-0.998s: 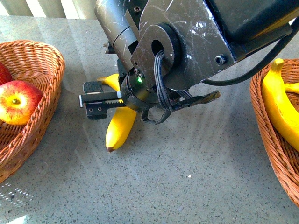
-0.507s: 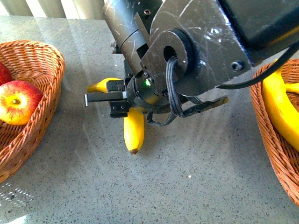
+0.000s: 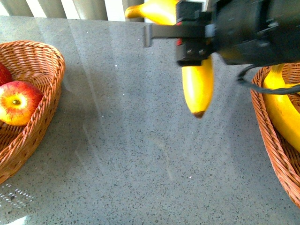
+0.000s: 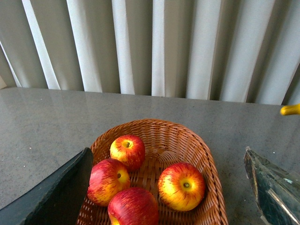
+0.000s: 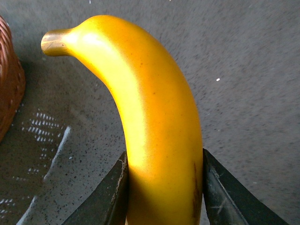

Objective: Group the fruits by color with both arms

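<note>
Yellow dominates the upper middle of the front view: a banana hangs clear of the grey table, its dark tip pointing down, clamped in the right gripper that enters from the upper right. To finish this step well, I would judge the arm should carry it rightward over the rim of the right basket at the frame's right edge, lower it beside the bananas already lying there, and only then let go, since the fruit hangs low and could catch the wicker. At the left edge sits the left basket with one apple fully visible and a sliver of a second above it.

Left wrist view: that same basket fills the lower centre and holds four apples, one of them at lower right. Both fingers of the left gripper show in the bottom corners, spread wide with nothing between them. A yellow banana tip pokes in at the right edge.

Right wrist view: one banana fills the frame, squeezed between the two dark jaws at the bottom.

Count: four apples, three bananas, two baskets.
</note>
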You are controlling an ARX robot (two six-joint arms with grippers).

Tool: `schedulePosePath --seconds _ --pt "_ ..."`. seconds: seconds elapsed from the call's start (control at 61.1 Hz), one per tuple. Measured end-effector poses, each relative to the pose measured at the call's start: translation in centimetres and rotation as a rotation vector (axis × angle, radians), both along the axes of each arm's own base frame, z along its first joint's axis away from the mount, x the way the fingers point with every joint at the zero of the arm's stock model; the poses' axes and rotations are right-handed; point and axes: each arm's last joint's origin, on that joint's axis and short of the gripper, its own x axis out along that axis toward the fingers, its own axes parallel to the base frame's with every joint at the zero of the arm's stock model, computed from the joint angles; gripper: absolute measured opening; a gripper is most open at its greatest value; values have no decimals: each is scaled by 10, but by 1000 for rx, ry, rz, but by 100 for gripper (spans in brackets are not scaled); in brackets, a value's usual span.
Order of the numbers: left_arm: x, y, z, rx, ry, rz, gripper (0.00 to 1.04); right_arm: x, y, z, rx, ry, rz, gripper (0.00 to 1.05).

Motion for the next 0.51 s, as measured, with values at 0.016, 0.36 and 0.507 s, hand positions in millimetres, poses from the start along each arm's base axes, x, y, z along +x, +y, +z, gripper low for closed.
schedulePosePath --seconds 0.016,0.36,0.507 --pt "0 0 0 0 0 0 96 -1 -3 1 2 -2 -6 34" --pt "0 0 0 0 0 0 96 -20 -119 -2 15 36 -297 34" --pt "0 0 0 0 0 0 96 -24 -156 -10 9 51 -417 34"
